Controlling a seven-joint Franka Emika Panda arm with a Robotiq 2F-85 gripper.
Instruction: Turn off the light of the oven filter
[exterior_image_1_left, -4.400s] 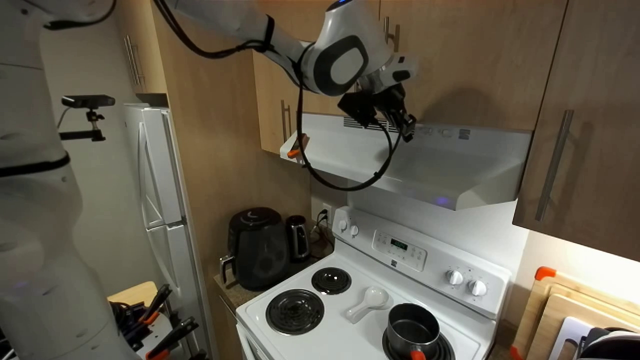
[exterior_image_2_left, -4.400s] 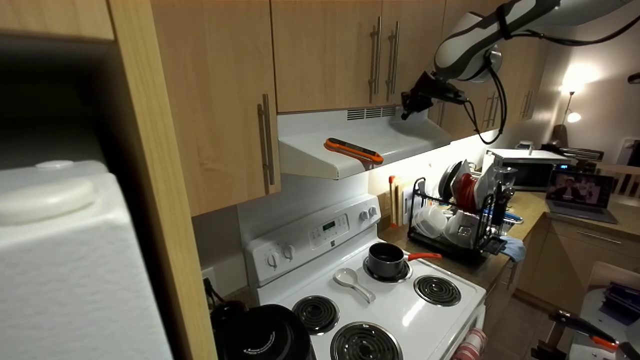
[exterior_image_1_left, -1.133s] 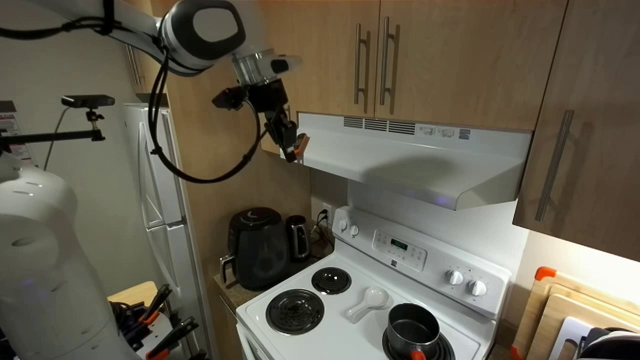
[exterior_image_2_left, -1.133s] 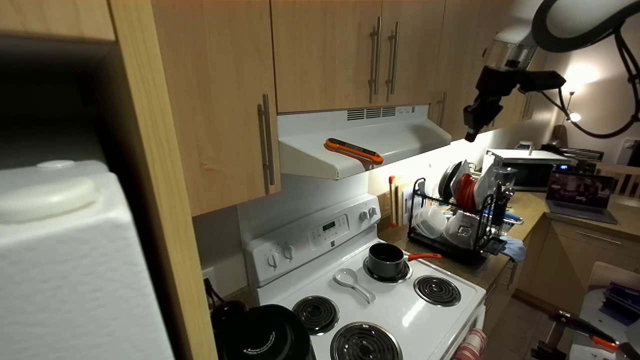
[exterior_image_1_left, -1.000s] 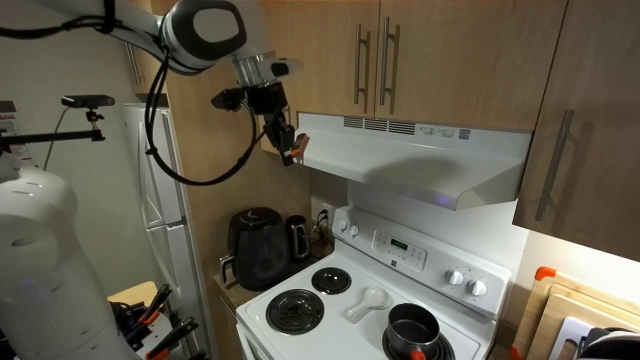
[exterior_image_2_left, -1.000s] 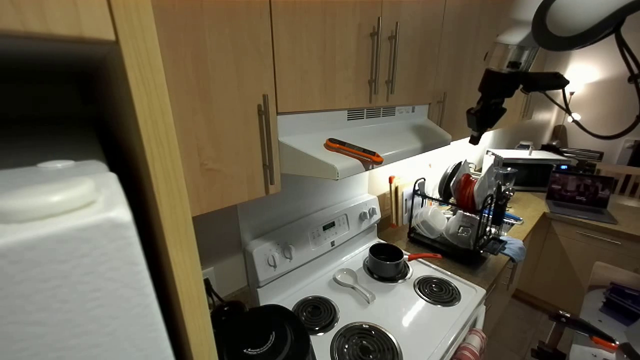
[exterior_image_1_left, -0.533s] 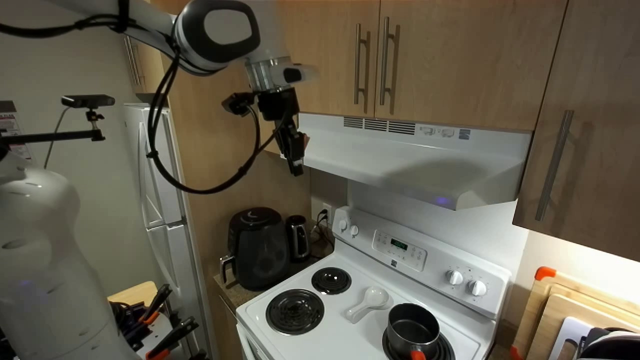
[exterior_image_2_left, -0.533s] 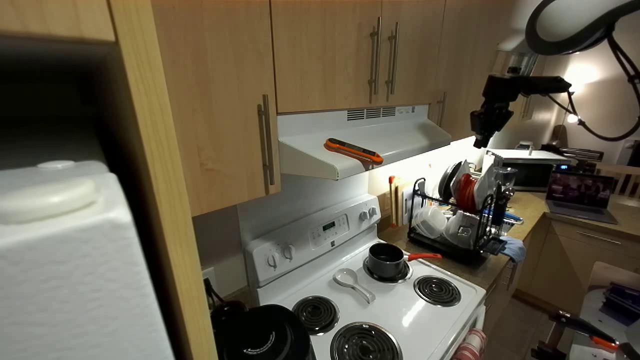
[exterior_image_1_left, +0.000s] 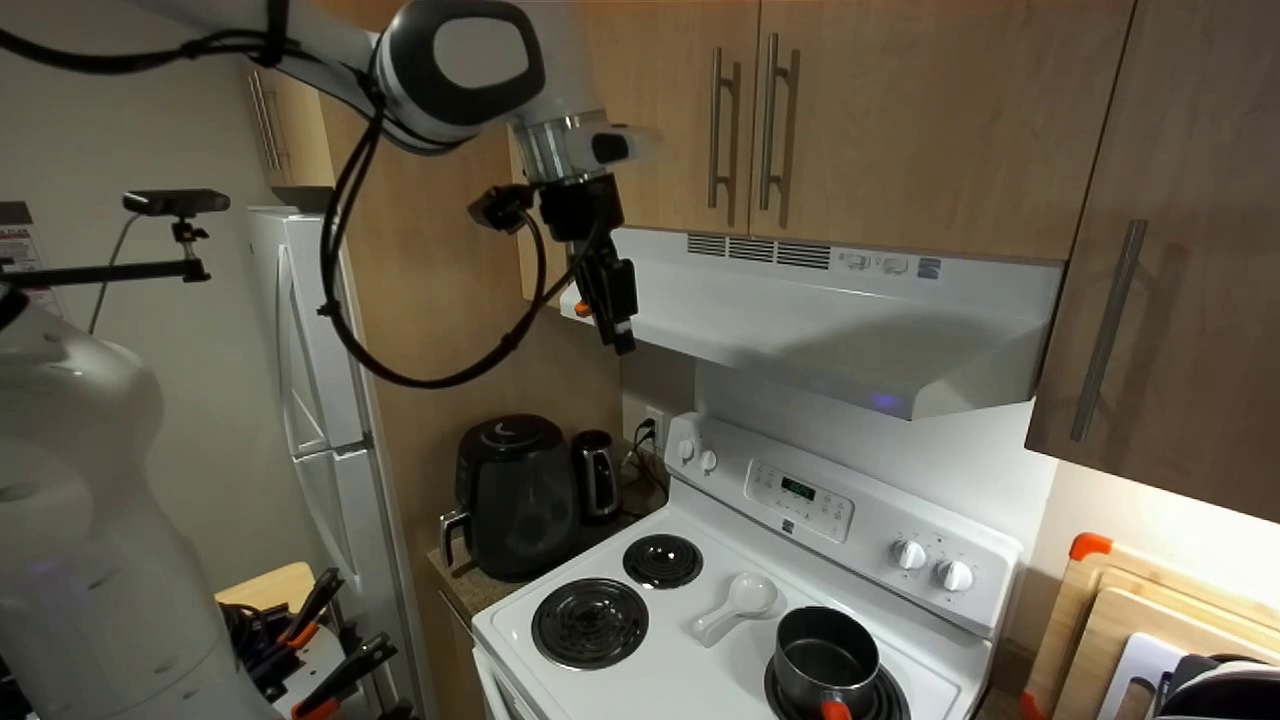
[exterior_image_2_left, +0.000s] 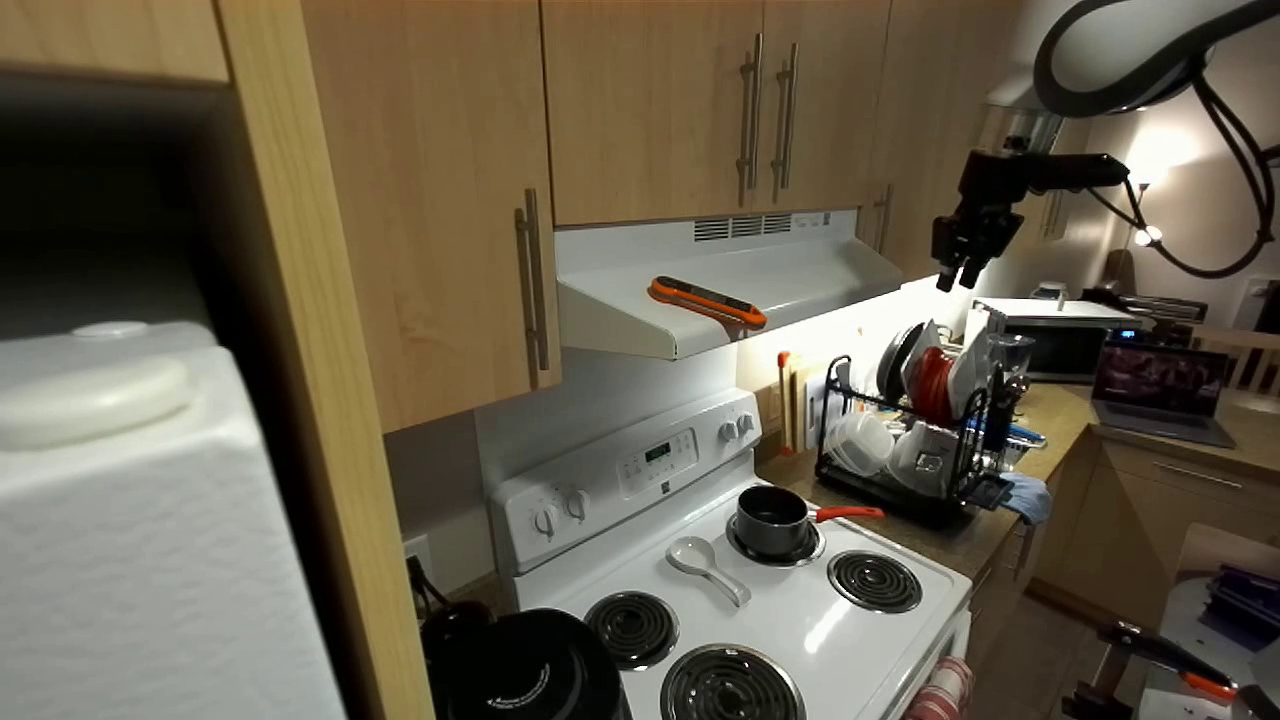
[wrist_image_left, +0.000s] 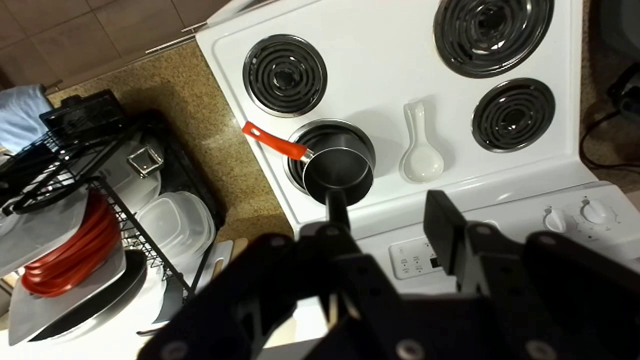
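Range hood (exterior_image_1_left: 760, 315) partly behind fingers (exterior_image_1_left: 622, 338)

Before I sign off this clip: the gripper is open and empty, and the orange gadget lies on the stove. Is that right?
Wrong surface: an exterior view shows the orange gadget on the range hood above the stove. The gripper is indeed open and empty.

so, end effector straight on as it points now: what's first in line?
Likely the white stovetop: in the wrist view, the end effector seems to aim between the pot and the spoon rest. Depth unclear, so the exact spot is a guess.
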